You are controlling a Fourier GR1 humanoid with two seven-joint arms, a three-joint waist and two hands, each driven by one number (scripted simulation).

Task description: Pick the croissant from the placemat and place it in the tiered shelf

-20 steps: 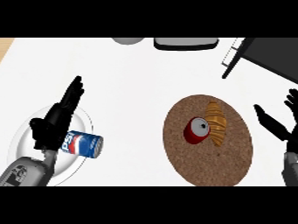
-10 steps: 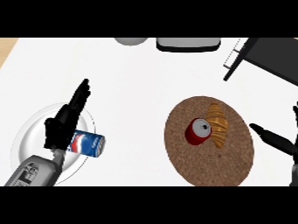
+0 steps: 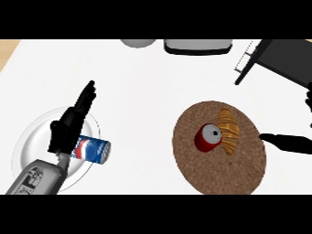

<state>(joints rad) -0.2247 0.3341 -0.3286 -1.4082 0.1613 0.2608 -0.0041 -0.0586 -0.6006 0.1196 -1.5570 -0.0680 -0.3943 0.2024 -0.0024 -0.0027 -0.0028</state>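
Counter: a smooth white counter top (image 3: 151, 82) fills the view, with a strip of pale wood at 10 o'clock.
Placemat: a round brown placemat (image 3: 219, 169) with a coarse, cork-like grain lies at 4 o'clock from centre.
Croissant: the golden, ridged, crescent-shaped croissant (image 3: 229, 130) lies on the placemat's upper half, long axis running top to bottom.
Red object: a small red cylinder with a pale round end (image 3: 209, 137) stands upright on the placemat, touching the croissant's left flank.
Plate: a round white glossy plate (image 3: 33, 137) sits at 8 o'clock.
Can: a blue, white and red drink can (image 3: 92, 149) lies on its side at the plate's right rim.
Shelf: the dark grey tiered shelf (image 3: 287, 64) with thin black legs stands at 2 o'clock, cut by the edge.
Back edge: a grey rounded bowl-like shape (image 3: 139, 43) and a pale grey boxy object with a dark base (image 3: 195, 45) sit at 12 o'clock.
Left hand: the black left hand (image 3: 70, 123) rests over the plate, fingers straight and pressed together, pointing to 1 o'clock.
Right hand: the black right hand (image 3: 293, 142) shows at 3 o'clock, spread wide, thumb reaching over the placemat's right rim, holding nothing.
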